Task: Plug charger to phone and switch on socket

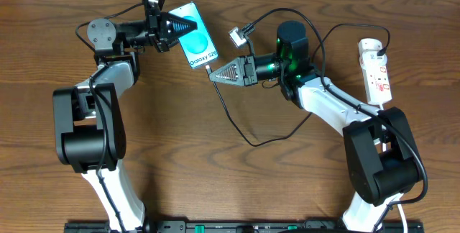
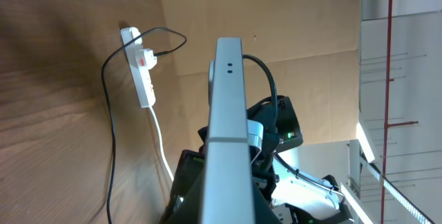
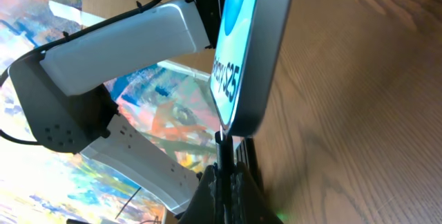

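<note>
The phone (image 1: 199, 39), its teal-and-white screen lit, is held tilted off the table with my left gripper (image 1: 185, 27) shut on its upper end. The left wrist view shows the phone (image 2: 226, 113) edge-on between the fingers of that gripper (image 2: 225, 207). My right gripper (image 1: 214, 74) is shut on the charger's black plug tip (image 3: 222, 156). The tip is by the bottom edge of the phone (image 3: 245, 58), not pushed all the way in; whether it has entered at all cannot be told. The charger cable (image 1: 248, 139) loops over the table to the white socket (image 1: 376, 71) at the far right.
The wooden table (image 1: 237, 183) carries only the cable loop in its middle. The socket (image 2: 141, 68) lies close to the right edge, its white cord (image 2: 160, 137) trailing toward the right arm base (image 1: 377, 157). A camera is mounted near the right wrist.
</note>
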